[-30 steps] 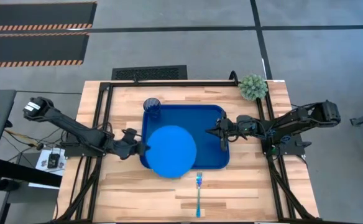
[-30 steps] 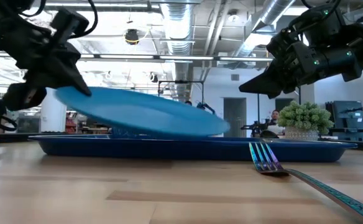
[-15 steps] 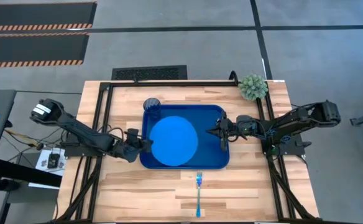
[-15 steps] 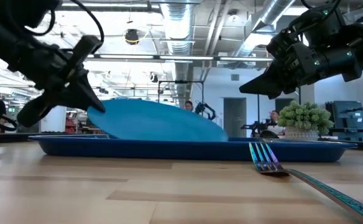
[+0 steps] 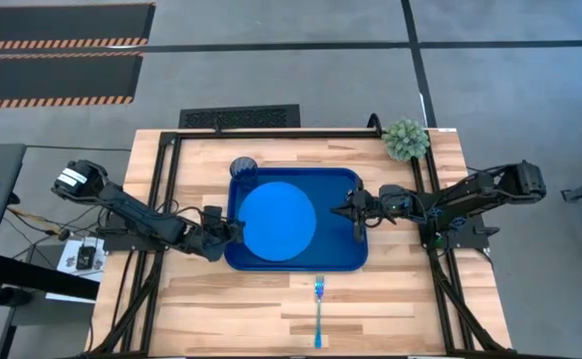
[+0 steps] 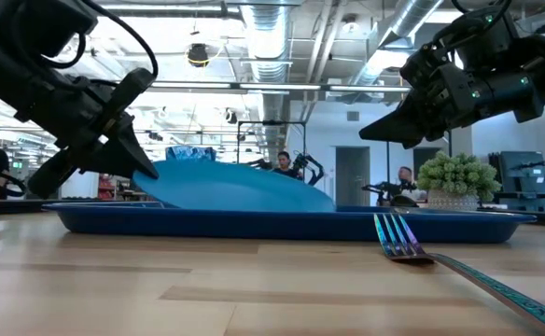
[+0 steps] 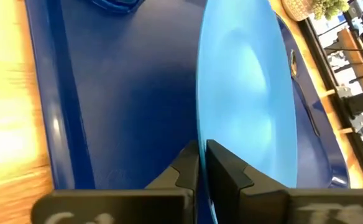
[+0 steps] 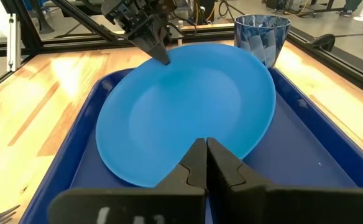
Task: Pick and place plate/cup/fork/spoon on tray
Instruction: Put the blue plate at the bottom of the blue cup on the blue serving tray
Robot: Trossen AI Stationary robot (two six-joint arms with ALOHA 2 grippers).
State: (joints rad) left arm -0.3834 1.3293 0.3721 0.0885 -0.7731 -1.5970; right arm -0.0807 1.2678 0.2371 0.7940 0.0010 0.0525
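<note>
The bright blue plate [image 5: 279, 221] is tilted over the dark-blue tray [image 5: 356, 261], its left edge up and its right edge down on the tray floor [image 6: 319, 201]. My left gripper [image 5: 235, 231] is shut on the plate's left rim. My right gripper [image 5: 343, 210] is shut and empty, hovering above the tray's right part. The grey spoon [image 5: 359, 229] lies on the tray at its right side. The dark-blue cup [image 5: 243, 168] stands at the tray's far left corner. The light-blue fork [image 5: 319, 309] lies on the table near the front edge. My left gripper pinches the plate's left rim [image 7: 200, 134] between its two fingers, one above and one below. The fingers come from the table's left, slanting down. The plate is tilted: the held edge is raised, the opposite edge [image 6: 324, 203] rests on the tray.
A small green plant [image 5: 407, 140] stands at the table's far right corner. A black frame runs along the table's left, right and far sides. Bare wood lies between the tray and the front edge, around the fork.
My left gripper has carried the plate toward the table's far edge and down. The plate overhung the tray's near rim and was held higher; now it lies within the tray, with its right edge on the tray floor. My right gripper has kept still.
</note>
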